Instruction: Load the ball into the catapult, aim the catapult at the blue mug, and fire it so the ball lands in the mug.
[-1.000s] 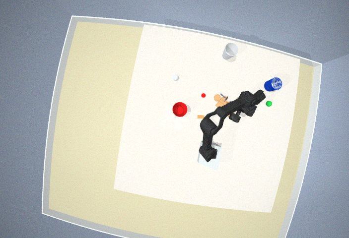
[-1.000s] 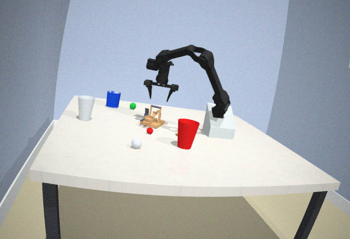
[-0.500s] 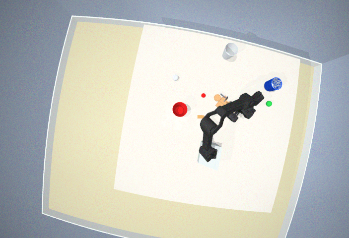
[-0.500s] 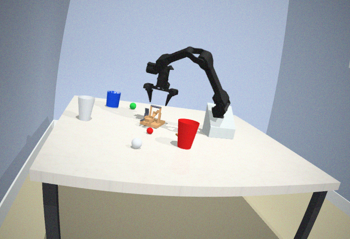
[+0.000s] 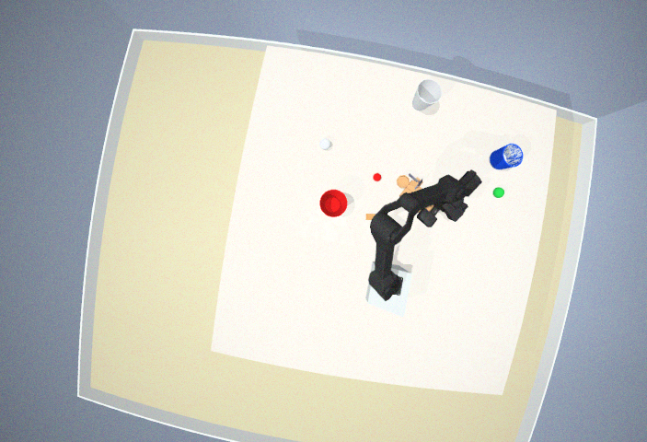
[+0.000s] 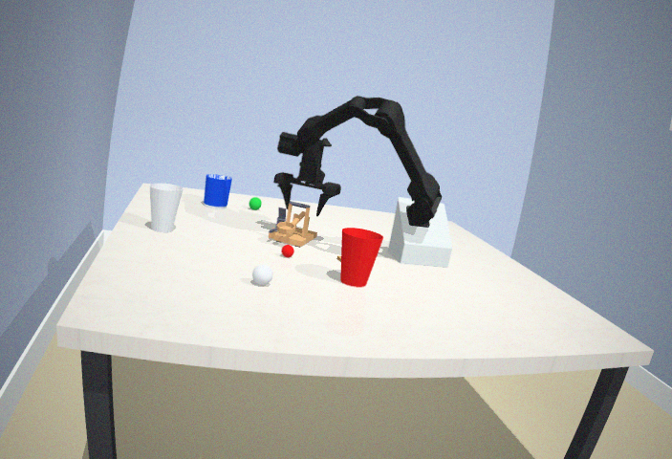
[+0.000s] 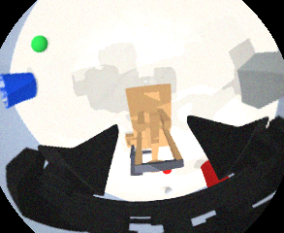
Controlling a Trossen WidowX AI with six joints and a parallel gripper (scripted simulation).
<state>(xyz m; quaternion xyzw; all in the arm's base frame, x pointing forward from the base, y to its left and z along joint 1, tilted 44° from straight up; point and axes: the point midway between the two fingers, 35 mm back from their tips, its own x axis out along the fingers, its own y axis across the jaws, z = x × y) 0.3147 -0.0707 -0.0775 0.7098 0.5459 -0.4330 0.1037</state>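
The wooden catapult [image 5: 402, 181] [image 6: 292, 238] [image 7: 149, 99] stands on the table with its dark-topped frame upright. Its round cup looks empty. My gripper [image 6: 303, 210] [image 7: 153, 123] is open and empty. It points down just above the catapult, with one fingertip on each side of it in the wrist view. The arm hides part of the catapult in the top view. The blue mug [image 5: 505, 157] [image 6: 217, 190] [image 7: 19, 88] stands upright near the far edge. A small red ball [image 5: 376, 177] [image 6: 288, 251] [image 7: 167, 171] lies near the catapult's cup end.
A green ball [image 5: 498, 191] [image 6: 255, 203] [image 7: 39, 44] lies near the blue mug. A white ball [image 5: 325, 144] [image 6: 262, 274], red cup [image 5: 333, 203] [image 6: 358, 256] and white cup [image 5: 426, 95] [image 6: 164, 207] stand apart. A small wooden block [image 5: 369, 216] lies between red cup and arm.
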